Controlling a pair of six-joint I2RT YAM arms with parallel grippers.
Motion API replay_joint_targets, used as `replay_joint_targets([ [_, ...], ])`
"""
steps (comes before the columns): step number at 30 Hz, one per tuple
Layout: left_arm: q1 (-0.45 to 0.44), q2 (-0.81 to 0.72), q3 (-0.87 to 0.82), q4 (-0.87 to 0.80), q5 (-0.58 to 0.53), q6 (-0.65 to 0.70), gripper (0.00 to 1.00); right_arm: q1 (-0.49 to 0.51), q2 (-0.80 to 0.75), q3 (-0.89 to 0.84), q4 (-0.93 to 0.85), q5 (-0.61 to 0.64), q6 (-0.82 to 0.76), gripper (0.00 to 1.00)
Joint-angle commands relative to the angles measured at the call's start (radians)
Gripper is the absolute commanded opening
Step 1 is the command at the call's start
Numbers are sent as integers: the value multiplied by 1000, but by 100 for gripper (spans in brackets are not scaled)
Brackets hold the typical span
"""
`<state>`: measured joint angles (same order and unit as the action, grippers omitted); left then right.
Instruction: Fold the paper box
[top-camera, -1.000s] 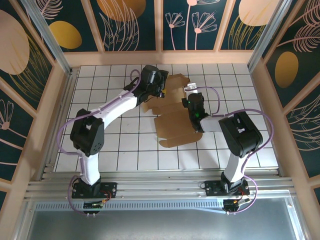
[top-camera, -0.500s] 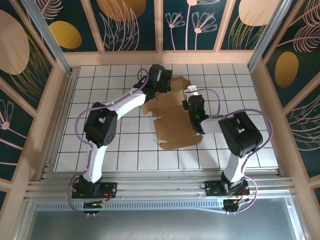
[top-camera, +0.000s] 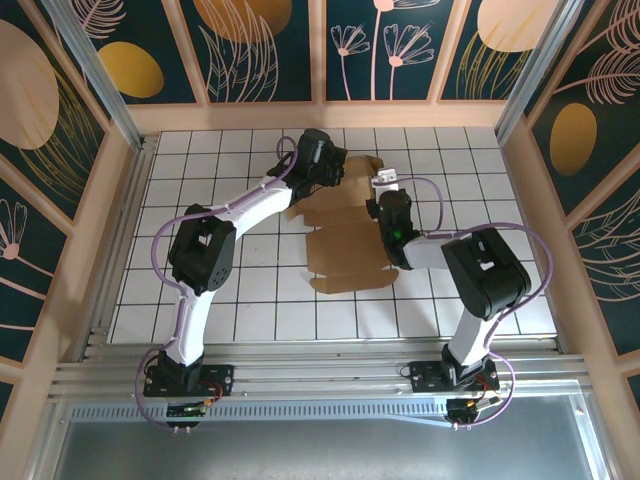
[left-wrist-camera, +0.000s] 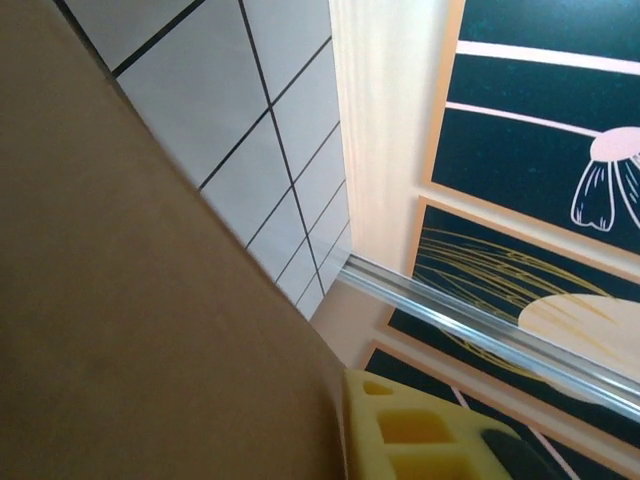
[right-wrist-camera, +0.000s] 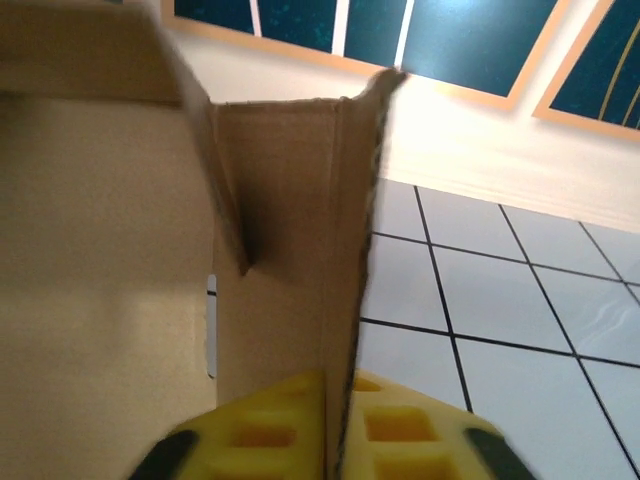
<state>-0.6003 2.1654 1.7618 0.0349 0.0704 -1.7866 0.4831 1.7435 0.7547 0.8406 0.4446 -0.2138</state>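
Box (top-camera: 345, 245), mid-frame, barely begun: right hand (right-wrist-camera: 335, 435) pinches one raised flap (right-wrist-camera: 290, 250); left hand (top-camera: 336, 172), grip unclear; most panels (top-camera: 350, 268) lie flat.

- The paper box (top-camera: 345, 248), a plain brown die-cut cardboard sheet, lies partly folded on the white-tiled bench (top-camera: 250, 295), just beyond its middle.
- Its near panels rest flat on the tiles, with a rounded tab at the near-left corner and notched flaps along the left edge.
- The far end is lifted off the tiles.
- Seen from the right wrist, one side wall stands upright with its raw corrugated edge showing, a short flap turns inward at the corner, and a narrow slot is cut in the floor panel.
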Motion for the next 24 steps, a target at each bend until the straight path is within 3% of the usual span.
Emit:
replay_joint_targets([
  [1, 20, 25, 36, 31, 38, 124, 11, 5, -100, -15, -48, -1, 48, 45],
  [3, 24, 35, 64, 17, 67, 227, 9, 2, -182, 1, -182, -72, 101, 66],
  [5, 25, 47, 115, -17, 91, 359, 6, -27, -276, 27, -347, -239, 178, 70],
  [9, 25, 39, 129, -21, 148, 557, 1, -189, -415, 89, -532, -798, 373, 74],
  [11, 25, 25, 105, 11, 190, 615, 0, -244, -407, 170, -623, -952, 420, 76],
  [16, 25, -15, 2, 79, 269, 684, 1, -335, -233, 440, -850, -1161, 432, 76],
  [24, 30, -44, -100, 146, 285, 648, 4, -362, 158, 799, -1034, -1328, 331, 76],
])
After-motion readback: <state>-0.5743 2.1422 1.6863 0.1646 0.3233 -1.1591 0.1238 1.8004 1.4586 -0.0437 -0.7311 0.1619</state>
